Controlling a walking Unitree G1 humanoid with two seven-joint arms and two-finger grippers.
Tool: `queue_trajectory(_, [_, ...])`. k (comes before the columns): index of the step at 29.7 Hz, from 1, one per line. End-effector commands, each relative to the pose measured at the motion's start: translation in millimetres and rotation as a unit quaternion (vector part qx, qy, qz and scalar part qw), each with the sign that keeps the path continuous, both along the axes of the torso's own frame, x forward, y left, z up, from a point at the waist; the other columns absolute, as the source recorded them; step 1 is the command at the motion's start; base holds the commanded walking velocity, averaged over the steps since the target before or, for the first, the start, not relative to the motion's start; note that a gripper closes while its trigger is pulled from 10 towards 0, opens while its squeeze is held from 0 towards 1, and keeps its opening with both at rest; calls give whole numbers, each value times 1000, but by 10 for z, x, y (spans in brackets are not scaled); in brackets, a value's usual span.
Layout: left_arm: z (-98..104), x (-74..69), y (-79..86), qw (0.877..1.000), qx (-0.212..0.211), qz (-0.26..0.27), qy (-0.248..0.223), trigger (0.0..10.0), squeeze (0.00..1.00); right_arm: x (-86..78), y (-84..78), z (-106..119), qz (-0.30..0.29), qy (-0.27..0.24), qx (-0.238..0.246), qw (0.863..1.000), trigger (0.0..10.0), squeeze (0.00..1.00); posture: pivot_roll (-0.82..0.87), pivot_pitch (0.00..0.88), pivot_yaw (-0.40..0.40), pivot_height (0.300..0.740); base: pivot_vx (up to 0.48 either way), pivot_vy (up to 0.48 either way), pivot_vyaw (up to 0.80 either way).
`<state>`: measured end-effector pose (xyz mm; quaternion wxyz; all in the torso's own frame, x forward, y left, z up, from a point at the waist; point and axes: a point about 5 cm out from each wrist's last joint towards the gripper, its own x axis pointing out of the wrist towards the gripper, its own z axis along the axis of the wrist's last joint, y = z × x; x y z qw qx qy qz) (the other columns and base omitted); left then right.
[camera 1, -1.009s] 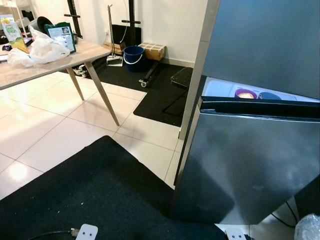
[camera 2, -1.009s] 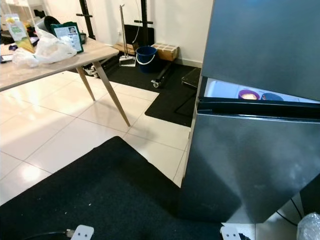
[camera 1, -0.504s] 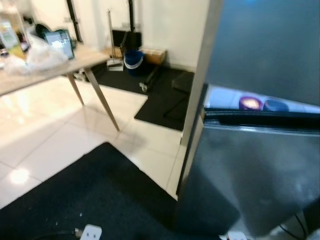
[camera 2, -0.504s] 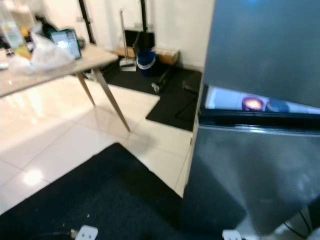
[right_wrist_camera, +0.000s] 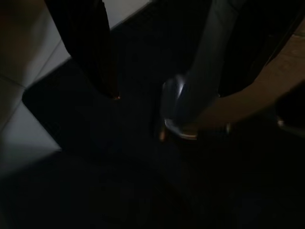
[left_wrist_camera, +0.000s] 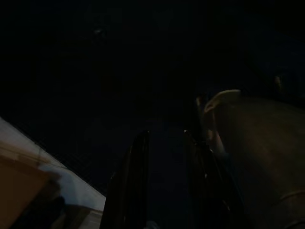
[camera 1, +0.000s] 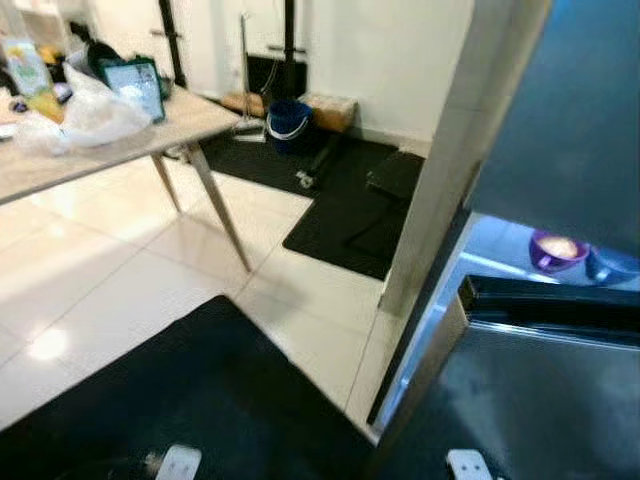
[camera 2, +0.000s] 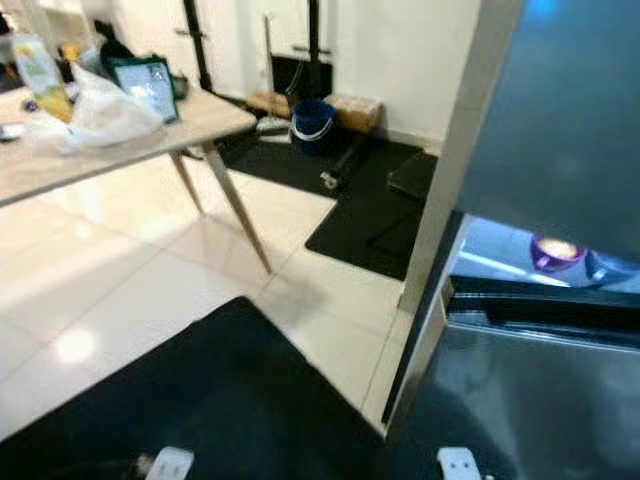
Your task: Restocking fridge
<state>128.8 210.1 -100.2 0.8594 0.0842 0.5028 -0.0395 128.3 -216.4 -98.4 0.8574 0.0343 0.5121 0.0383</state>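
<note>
The grey steel fridge (camera 1: pixel 560 120) fills the right side of the eye views. Its lower door (camera 1: pixel 540 400) stands ajar, and light shows along the door's edge. On a lit shelf inside sit a purple bowl (camera 1: pixel 553 249) and a blue bowl (camera 1: pixel 610 265). At the left, the wooden table (camera 1: pixel 150 125) carries a white plastic bag (camera 1: pixel 85 105), a green package (camera 1: pixel 137 85) and a carton (camera 1: pixel 25 70). Both arms hang low in the dark. In its wrist view the left gripper (left_wrist_camera: pixel 166 136) is open and holds nothing. The right gripper (right_wrist_camera: pixel 167 90) has its fingers wide apart.
A black mat (camera 1: pixel 180 390) lies on the pale tiled floor before the fridge, and a second mat (camera 1: pixel 350 215) lies further back. A blue bucket (camera 1: pixel 287 122), a cardboard box (camera 1: pixel 330 105) and a mop stand against the far wall. The table's slanted leg (camera 1: pixel 225 215) reaches toward the mats.
The whole view has shifted and drawn nearer the fridge, with blur half a second ago. The lit gap along the lower door's edge now shows wider.
</note>
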Motion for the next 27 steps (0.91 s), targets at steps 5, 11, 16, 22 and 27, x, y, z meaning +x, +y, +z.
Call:
queue_trajectory(5, [-29,-62,-35,1000,-10,-4,17,10000,0,-78,-27,-21,-9,12,0,1000,10000,0,40,0,-35,740,0,-99,0])
queue_trajectory(11, [-36,-77,-49,1000,-12,-7,20,10000,0,-78,-29,-21,-9,12,-1,1000,10000,0,42,0,-36,740,0,-385,0])
queue_trajectory(16, [-39,-86,-49,1000,-13,-8,22,10000,0,-86,-24,-25,-10,16,0,1000,10000,0,43,0,-35,740,0,-419,0])
queue_trajectory(22, [-38,-87,-45,1000,-13,-9,23,10000,0,-98,-13,-32,-7,20,1,1000,10000,0,44,0,-36,740,0,-444,-609])
queue_trajectory(27, [-32,-66,-42,1000,-14,-1,18,10000,0,-88,-36,-25,-11,19,-3,1000,10000,0,44,0,-39,740,0,-292,-160])
